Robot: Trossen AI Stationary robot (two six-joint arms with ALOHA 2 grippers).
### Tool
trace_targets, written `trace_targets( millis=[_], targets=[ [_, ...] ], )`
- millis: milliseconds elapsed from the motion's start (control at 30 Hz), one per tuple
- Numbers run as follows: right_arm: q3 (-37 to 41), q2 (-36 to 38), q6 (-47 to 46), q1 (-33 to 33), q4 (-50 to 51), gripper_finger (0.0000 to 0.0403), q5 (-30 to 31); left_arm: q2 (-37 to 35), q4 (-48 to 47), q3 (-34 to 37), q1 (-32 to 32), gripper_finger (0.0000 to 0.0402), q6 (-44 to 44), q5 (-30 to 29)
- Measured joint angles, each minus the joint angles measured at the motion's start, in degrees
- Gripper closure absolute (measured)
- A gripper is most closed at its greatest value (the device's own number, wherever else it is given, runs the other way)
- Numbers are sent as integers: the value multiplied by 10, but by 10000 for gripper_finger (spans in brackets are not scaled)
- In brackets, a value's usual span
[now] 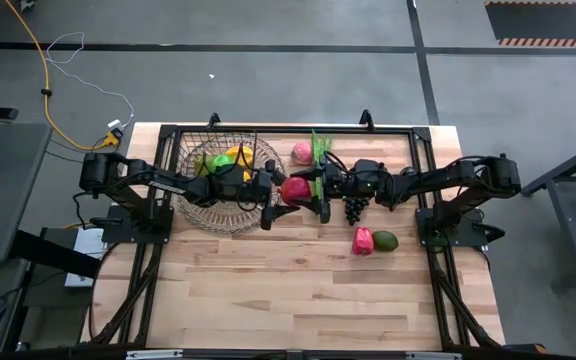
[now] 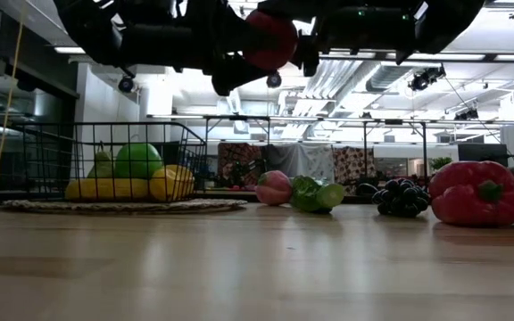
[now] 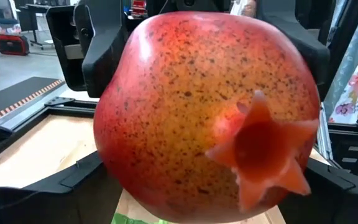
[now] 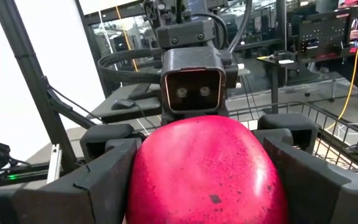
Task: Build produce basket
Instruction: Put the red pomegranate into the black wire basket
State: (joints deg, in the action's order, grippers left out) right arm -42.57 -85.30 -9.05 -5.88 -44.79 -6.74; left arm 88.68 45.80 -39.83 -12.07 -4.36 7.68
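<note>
A red speckled pomegranate (image 1: 295, 188) hangs in the air between both grippers, above the table's middle and right of the black wire basket (image 1: 218, 150). It also shows high up in the low view (image 2: 270, 40). My right gripper (image 4: 201, 180) is shut on it. My left gripper (image 3: 197, 199) is open, with a finger on either side of the fruit's crown end (image 3: 263, 149). Whether those fingers touch it, I cannot tell. The basket stands on a round wicker tray (image 1: 203, 215) and holds a banana, a green apple and a lemon (image 2: 172, 183). My right gripper pinches the pomegranate's smooth round end (image 4: 204, 168) between its two fingers (image 4: 104, 174), one on each flank. The fingers come level from the table's right side. The fruit is lifted clear of the table, its crown pointing toward the left arm.
On the table lie a pink peach (image 1: 301, 152) and a green stalk (image 1: 320, 143) near the far edge. Purple grapes (image 1: 353, 208) lie under the right arm. A red pepper (image 1: 363, 240) and an avocado (image 1: 385, 240) lie nearer. Bare wood (image 1: 298, 300) fills the near half.
</note>
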Motion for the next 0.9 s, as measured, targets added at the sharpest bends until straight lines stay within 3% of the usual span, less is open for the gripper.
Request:
trace_targets(
  millis=[367, 900],
  targets=[
    [1, -1, 4, 0, 2, 92, 1, 0, -9, 0, 0, 135, -6, -5],
    [2, 25, 17, 0, 11, 92, 4, -23, -61, -5, -20, 139, 2, -15]
  ],
)
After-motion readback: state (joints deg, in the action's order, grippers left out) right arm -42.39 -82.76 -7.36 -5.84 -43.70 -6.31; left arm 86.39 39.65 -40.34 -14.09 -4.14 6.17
